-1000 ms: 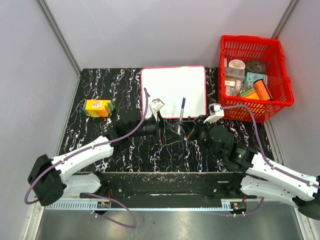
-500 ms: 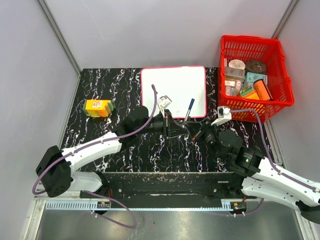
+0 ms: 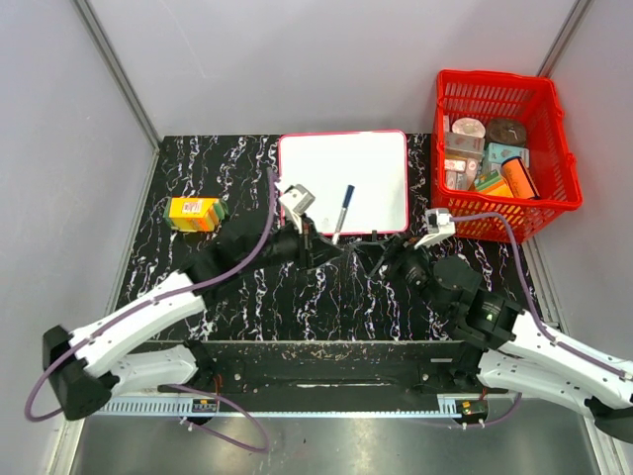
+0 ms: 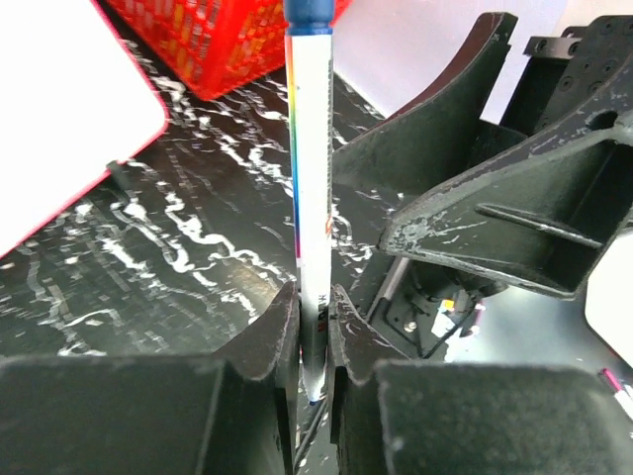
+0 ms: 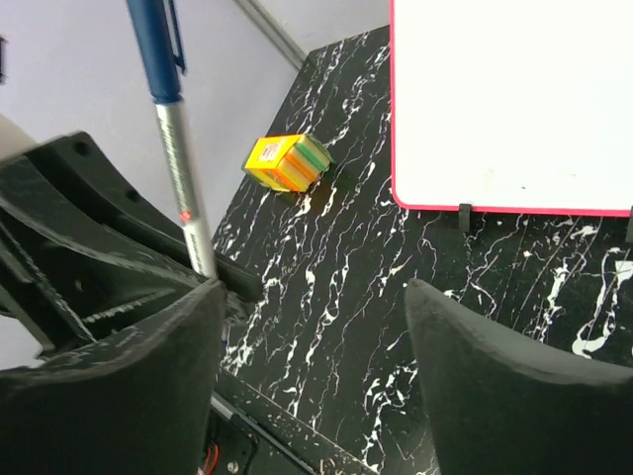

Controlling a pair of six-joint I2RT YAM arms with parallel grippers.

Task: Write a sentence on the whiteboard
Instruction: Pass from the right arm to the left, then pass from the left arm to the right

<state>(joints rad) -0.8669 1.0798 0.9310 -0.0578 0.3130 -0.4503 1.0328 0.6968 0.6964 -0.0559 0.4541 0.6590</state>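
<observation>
The whiteboard, white with a thin red frame, lies flat at the back middle of the black marbled table; its face is blank and no sentence shows on it. A marker with a white barrel and blue cap stands tilted over the board's near edge. My left gripper is shut on its lower end; in the left wrist view the marker rises from between the closed left gripper. My right gripper stands open just right of it, empty, with the marker outside its left finger.
A red basket full of small packages stands at the back right. A yellow and green box sits at the left of the table. Both arms meet near the board's front edge, close together.
The marker passed from my right gripper to my left one: the left closed on it, then the right opened and let go. The left gripper has shifted left with the marker.
</observation>
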